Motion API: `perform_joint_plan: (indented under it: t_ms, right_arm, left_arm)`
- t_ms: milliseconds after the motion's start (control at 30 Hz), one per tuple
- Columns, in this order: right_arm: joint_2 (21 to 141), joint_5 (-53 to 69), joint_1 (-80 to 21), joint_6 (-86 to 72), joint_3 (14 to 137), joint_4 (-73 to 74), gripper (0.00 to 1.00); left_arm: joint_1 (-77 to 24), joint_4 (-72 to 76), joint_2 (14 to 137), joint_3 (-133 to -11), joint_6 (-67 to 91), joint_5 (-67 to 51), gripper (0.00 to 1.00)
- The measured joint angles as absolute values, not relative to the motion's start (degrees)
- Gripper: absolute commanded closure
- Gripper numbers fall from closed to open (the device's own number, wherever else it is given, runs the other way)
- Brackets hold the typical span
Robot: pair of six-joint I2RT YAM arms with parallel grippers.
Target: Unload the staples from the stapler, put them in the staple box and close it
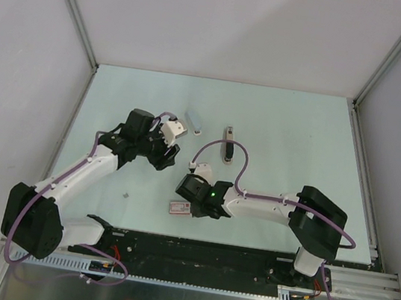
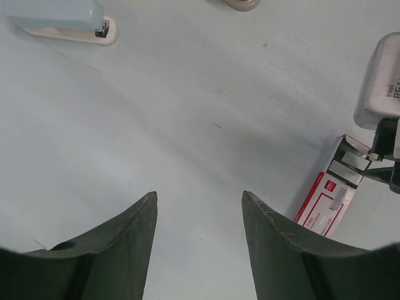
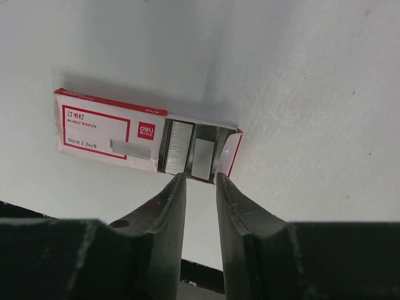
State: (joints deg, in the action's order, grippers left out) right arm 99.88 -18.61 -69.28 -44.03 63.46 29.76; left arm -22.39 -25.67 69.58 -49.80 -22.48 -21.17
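Note:
The stapler [image 1: 195, 121] is a small light-blue body on a white base, lying at the back middle of the table; it also shows at the top left of the left wrist view [image 2: 59, 19]. A red-and-white box of staples [image 3: 112, 131] lies flat with its right end open, and silver staple strips [image 3: 181, 147] show inside. My right gripper [image 3: 200, 178] hovers at that open end, jaws a narrow gap apart with nothing between them. My left gripper [image 2: 199, 195] is partly open and empty over bare table, between the stapler and the box [image 2: 325, 200].
A second stapler, black on a beige base, lies right of the light-blue one. A tiny speck [image 1: 126, 195] lies on the table to the left. White walls enclose the pale table [image 1: 293, 134]. The black base rail [image 1: 206, 260] runs along the near edge.

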Motion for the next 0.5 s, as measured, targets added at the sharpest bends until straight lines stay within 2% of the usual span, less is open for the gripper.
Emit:
perform_joint_plan:
  t_ms: [100, 233, 367, 500]
  right_arm:
    - [99.9, -18.6, -69.3, -44.1, 63.5, 29.7, 0.61]
    - [99.9, -18.6, -69.3, -44.1, 63.5, 29.7, 0.61]
    - [99.9, -18.7, -69.4, -44.2, 63.5, 29.7, 0.63]
    - [99.7, -19.4, -69.4, -44.1, 63.5, 29.8, 0.70]
  left_arm:
    - [-22.4, -25.8, 69.5, -49.8, -22.5, -21.1, 0.39]
    - [-22.4, -25.9, 69.3, -49.8, -22.5, -21.1, 0.39]
    - [-22.4, -25.9, 69.3, -49.8, -22.5, -21.1, 0.39]
    - [-22.5, -25.9, 69.2, -49.8, -22.5, -21.1, 0.40]
